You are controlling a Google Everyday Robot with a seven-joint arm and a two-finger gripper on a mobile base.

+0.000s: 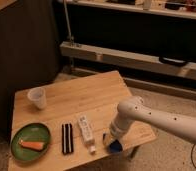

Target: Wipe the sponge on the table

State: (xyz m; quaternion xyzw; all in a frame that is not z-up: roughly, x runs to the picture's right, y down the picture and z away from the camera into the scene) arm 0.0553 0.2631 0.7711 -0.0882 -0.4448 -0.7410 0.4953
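At the worktop's point(93, 97) front edge, the hand point(112, 139) sits on the dark blue sponge point(115, 147), likely soft and light, best pinched across its sides; whether it grips, I can't tell.
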